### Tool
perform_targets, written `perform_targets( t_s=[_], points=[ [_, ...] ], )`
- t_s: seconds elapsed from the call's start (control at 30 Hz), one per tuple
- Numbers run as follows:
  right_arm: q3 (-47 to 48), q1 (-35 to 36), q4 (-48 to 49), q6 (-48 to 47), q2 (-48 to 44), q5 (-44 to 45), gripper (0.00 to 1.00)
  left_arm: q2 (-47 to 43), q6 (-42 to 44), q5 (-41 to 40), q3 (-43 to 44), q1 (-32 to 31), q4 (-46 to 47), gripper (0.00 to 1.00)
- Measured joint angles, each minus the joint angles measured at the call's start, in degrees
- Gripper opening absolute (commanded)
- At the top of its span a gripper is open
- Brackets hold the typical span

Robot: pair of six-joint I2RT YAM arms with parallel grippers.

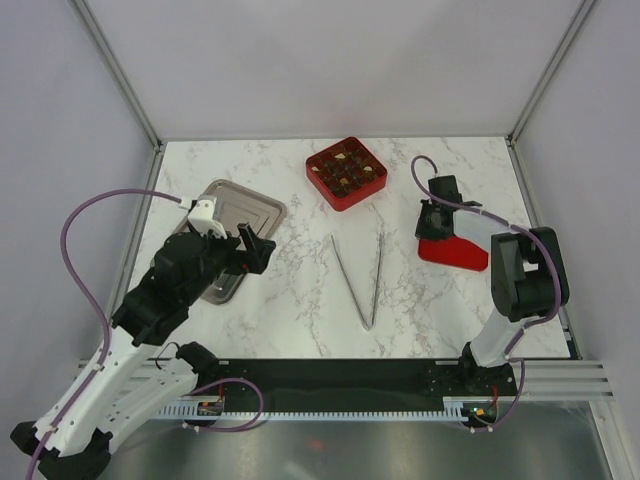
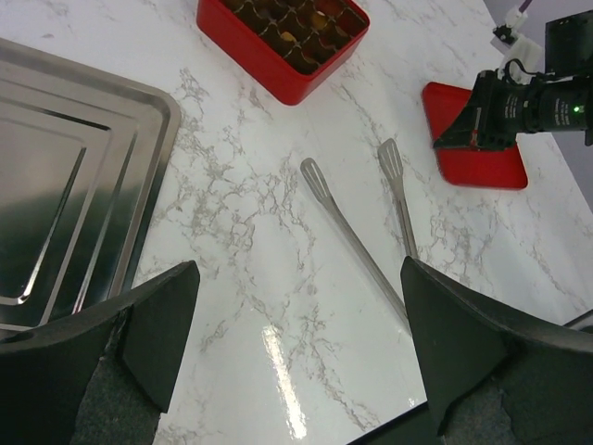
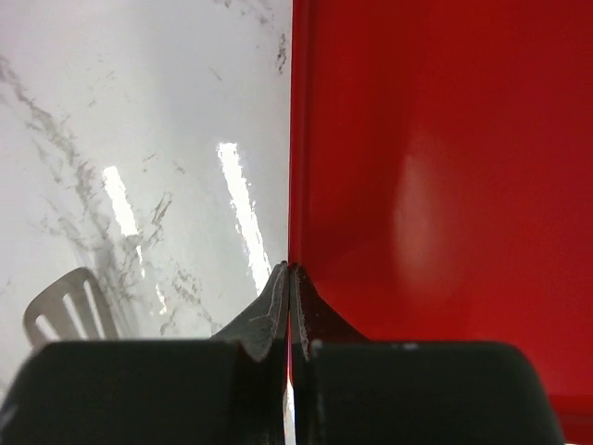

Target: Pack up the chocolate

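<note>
Chocolate (image 1: pixel 346 172) in box (image 1: pixel 364 196) near table (image 1: pixel 300 290) edge

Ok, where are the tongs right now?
Top view: the tongs lie mid-table, on the near side of the red box, between the metal tray at left and the red lid at right.

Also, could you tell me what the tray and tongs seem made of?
The tray looks like polished metal, probably steel: mirror-like reflections across its stepped ridges. The tongs look metal too, silvery and duller, with slotted tips; which alloy is unclear.
</note>
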Motion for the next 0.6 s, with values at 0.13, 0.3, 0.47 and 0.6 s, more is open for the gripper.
perform_targets(
  t_s=[0.13,0.3,0.47,0.6],
  points=[
    [1.5,0.7,-3.5,-0.9,-4.1,-0.4,0.0,5.0,-1.0,1.6,2.4,0.0,0.0,0.98],
    [6.1,7.0,-7.3,-2.4,-13.7,-0.2,0.0,13.1,-3.7,5.9,8.2,0.0,-0.3,0.97],
    [10.2,16.3,-7.8,-2.4,-21.1,-2.6,0.0,21.3,-5.4,9.3,16.8,0.1,0.0,0.96],
    [10.5,20.9,-6.0,0.8,-25.6,-8.9,0.0,24.9,-5.6,12.4,21.7,0.9,1.1,0.95]
  ],
)
